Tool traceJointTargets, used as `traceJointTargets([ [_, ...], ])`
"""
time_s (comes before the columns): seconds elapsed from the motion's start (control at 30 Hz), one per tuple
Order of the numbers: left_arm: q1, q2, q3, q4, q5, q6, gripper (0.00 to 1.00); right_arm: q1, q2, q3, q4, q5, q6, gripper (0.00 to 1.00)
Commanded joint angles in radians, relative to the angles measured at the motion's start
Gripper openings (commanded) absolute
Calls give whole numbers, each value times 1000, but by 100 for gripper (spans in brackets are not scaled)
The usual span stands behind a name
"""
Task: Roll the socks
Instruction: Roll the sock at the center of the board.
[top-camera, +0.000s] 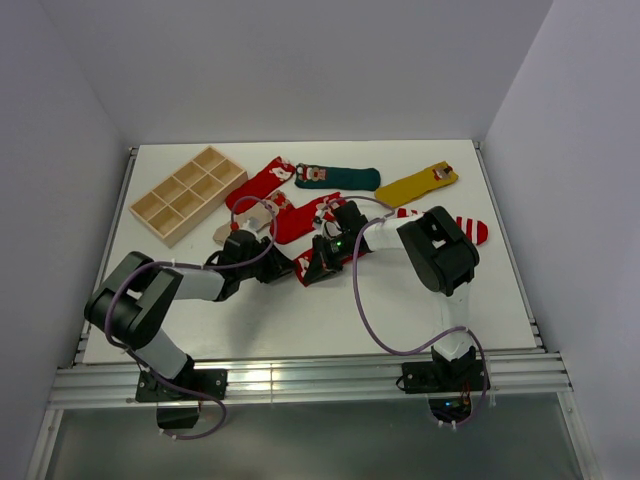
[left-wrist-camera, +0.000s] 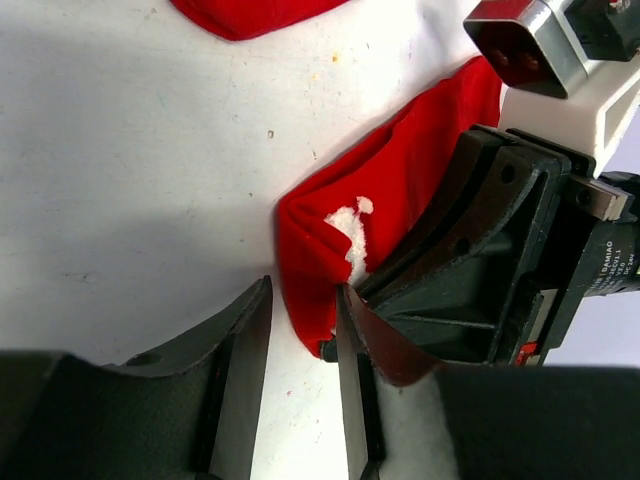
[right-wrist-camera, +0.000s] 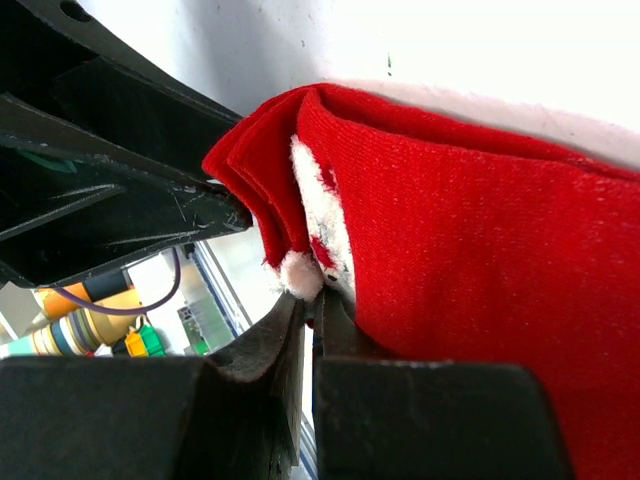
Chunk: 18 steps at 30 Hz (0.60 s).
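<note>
A folded red sock (top-camera: 303, 277) (left-wrist-camera: 325, 255) (right-wrist-camera: 470, 240) with a white patch lies at the table's middle, between both grippers. My right gripper (top-camera: 320, 264) (right-wrist-camera: 312, 305) is shut on its folded end, pinching the layers by the white pompom. My left gripper (top-camera: 283, 268) (left-wrist-camera: 303, 292) stands open right at the sock's fold, bare table showing between its fingers. Behind lie other socks: two red ones (top-camera: 262, 183) (top-camera: 300, 218), a dark green one (top-camera: 338, 178), a mustard yellow one (top-camera: 417, 185), a red-and-white striped one (top-camera: 472, 229) and a beige one (top-camera: 238, 228), partly hidden by the left arm.
A wooden compartment tray (top-camera: 187, 192) sits at the back left. Purple cables loop around both arms. The right gripper's black body (left-wrist-camera: 480, 270) crowds the left wrist view, close to the left fingers.
</note>
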Motion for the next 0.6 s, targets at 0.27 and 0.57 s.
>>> traceJointTargets([
  [0.27, 9, 44, 10, 59, 17, -17, 35, -9, 24, 32, -18, 51, -22, 0],
  [0.57, 9, 74, 41, 36, 5, -21, 36, -9, 29, 36, -27, 49, -26, 0],
])
